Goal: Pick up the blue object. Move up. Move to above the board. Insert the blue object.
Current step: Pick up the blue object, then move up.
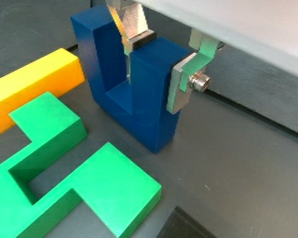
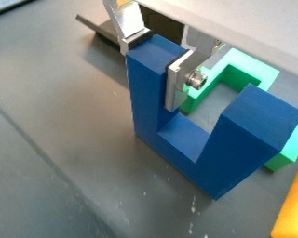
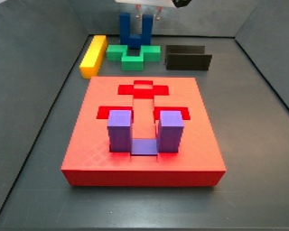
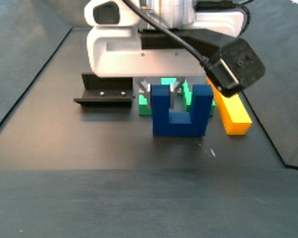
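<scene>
The blue object [image 1: 133, 102] is a dark blue U-shaped block standing with its prongs up on the dark floor, and it shows in both wrist views [image 2: 196, 139] and both side views [image 3: 133, 41] [image 4: 179, 121]. My gripper [image 1: 160, 58] comes down from above and its silver fingers clamp one prong, also seen in a wrist view [image 2: 158, 56]. The block's base looks level with the floor. The red board [image 3: 111, 153] lies nearer the front in a side view, well apart from the gripper, with a purple U-shaped block [image 3: 137, 131] seated in it.
A green block [image 1: 64, 177] [image 3: 137, 56] lies right beside the blue object. A yellow bar [image 1: 27, 88] [image 4: 233, 110] lies on its far side. The dark fixture [image 3: 190, 59] [image 4: 104, 93] stands on the floor near them. A cross-shaped recess in the board [image 3: 142, 88] is open.
</scene>
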